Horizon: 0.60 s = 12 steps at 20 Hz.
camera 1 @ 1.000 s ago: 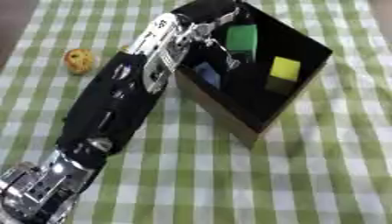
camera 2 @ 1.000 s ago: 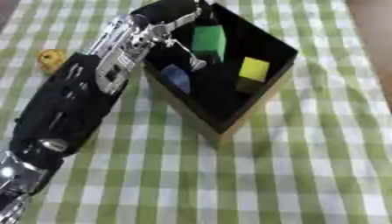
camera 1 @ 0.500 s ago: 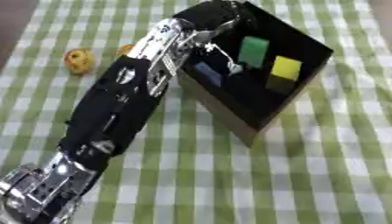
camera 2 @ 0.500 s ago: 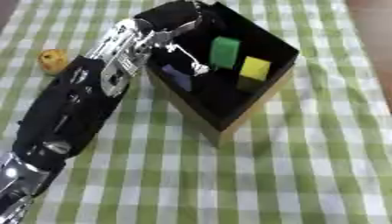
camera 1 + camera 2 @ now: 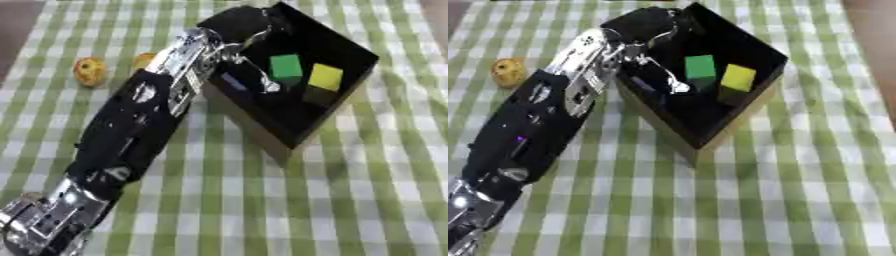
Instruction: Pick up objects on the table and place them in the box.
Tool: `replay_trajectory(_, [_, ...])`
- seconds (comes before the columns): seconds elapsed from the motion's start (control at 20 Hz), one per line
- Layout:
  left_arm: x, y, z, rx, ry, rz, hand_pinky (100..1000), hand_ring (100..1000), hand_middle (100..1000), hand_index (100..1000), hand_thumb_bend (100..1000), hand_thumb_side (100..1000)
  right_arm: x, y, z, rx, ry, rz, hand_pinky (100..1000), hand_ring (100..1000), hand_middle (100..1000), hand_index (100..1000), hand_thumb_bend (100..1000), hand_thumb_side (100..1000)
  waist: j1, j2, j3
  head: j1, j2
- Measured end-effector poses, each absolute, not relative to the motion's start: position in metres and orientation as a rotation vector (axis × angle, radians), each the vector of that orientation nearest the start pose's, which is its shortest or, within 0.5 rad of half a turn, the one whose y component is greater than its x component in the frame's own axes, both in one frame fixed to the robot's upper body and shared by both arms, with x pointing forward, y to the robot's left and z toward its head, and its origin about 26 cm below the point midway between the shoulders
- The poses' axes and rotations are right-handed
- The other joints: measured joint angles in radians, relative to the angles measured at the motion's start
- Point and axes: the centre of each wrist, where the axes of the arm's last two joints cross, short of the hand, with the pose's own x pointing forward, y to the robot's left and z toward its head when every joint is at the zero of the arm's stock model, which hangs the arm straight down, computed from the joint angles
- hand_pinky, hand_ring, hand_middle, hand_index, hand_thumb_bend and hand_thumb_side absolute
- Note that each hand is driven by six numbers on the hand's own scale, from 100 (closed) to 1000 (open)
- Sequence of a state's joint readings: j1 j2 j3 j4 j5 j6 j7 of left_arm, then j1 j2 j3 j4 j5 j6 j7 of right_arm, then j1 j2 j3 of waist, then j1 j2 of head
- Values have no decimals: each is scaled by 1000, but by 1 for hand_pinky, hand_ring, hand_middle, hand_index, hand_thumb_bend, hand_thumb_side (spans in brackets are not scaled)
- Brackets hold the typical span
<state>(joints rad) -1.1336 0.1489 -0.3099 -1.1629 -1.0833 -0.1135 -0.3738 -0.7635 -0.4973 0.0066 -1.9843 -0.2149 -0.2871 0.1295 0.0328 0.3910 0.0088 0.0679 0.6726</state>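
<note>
An open black box [image 5: 262, 139] stands at the upper middle of the green checked cloth. Inside it lie a green cube [image 5: 285, 67], a yellow cube [image 5: 325, 77] and a small blue piece [image 5: 233, 81] by the left wall. My left arm runs up from the lower left corner, and my left hand [image 5: 241, 24] hovers over the box's far left corner, open, its fingers hanging loosely with nothing in them. On the cloth left of the arm sit a yellow round thing [image 5: 88, 71] and an orange one [image 5: 143, 60], half hidden by the arm. My right hand is out of sight.
The checked tablecloth [image 5: 350, 200] spreads out in front of and to the right of the box. A brown strip of table edge [image 5: 875, 45] shows at the far right.
The green cube has dropped from under my left hand down into the box beside the yellow cube. The hand has stayed over the box's far left corner.
</note>
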Motion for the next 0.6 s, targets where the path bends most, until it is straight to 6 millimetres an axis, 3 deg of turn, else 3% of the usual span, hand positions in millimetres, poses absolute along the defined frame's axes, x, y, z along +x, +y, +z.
replay_trajectory(0.3, [429, 104, 313, -1400, 2507, 2098, 841, 791, 754, 823, 367, 443, 306, -239, 344, -125, 3173, -836, 860, 835, 670, 859, 100, 545, 8, -16, 17, -24, 12])
replay_trajectory(0.6, [412, 141, 344, -1454, 2573, 1967, 843, 790, 752, 821, 368, 436, 306, -245, 341, -86, 3189, -839, 860, 835, 670, 859, 100, 545, 13, -22, 41, -54, 31])
